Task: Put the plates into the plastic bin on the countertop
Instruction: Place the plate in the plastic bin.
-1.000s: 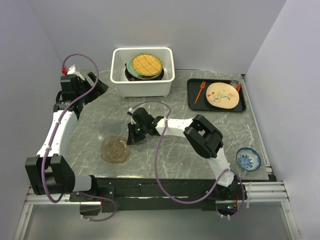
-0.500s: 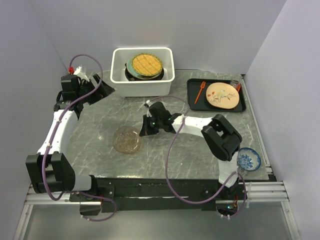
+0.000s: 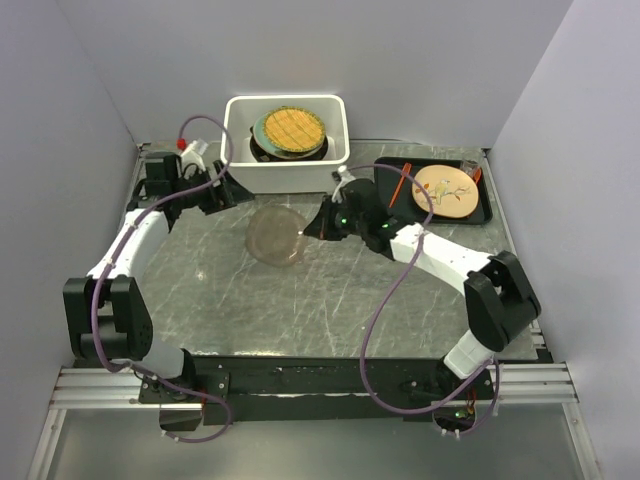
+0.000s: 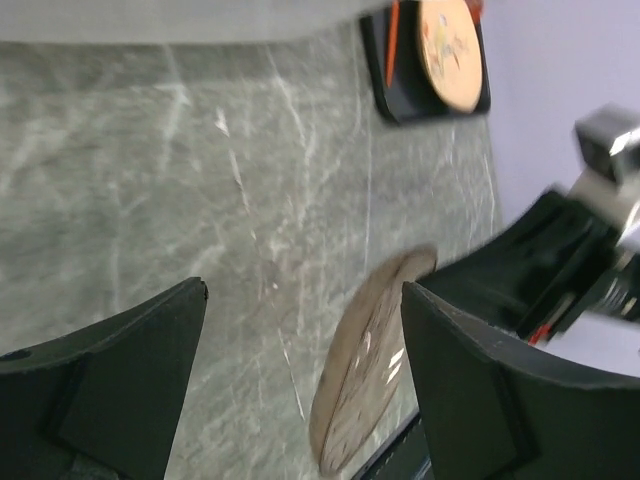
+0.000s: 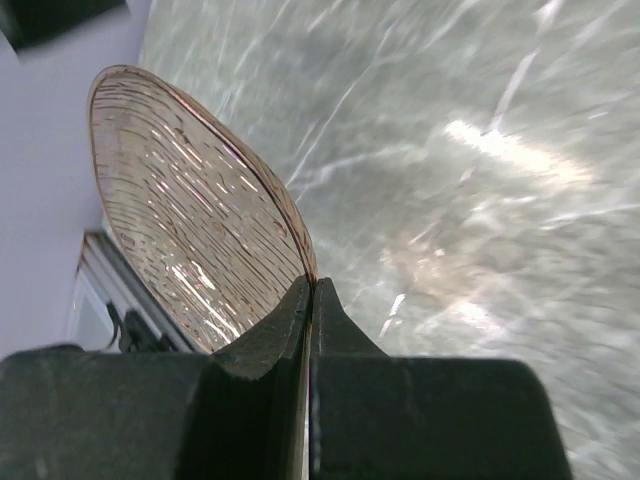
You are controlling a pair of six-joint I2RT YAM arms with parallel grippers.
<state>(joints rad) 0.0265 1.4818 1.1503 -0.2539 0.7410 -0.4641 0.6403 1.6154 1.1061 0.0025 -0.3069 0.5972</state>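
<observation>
**Amber plate carried up to the bin**

A moment ago the amber glass plate (image 3: 277,236) lay on the near left of the counter (image 3: 330,300). Now the right gripper (image 3: 308,230) has carried it farther back, jaws pinched on its rim, with the plate tilted off the surface. The left gripper (image 3: 228,192), jaws wide, has swung in beside it. Just beyond stands the plastic bin (image 3: 285,176), with stacked plates (image 3: 290,130) inside. I reckon only the handover to the left gripper, the lift over the wall and the release remain.
</observation>
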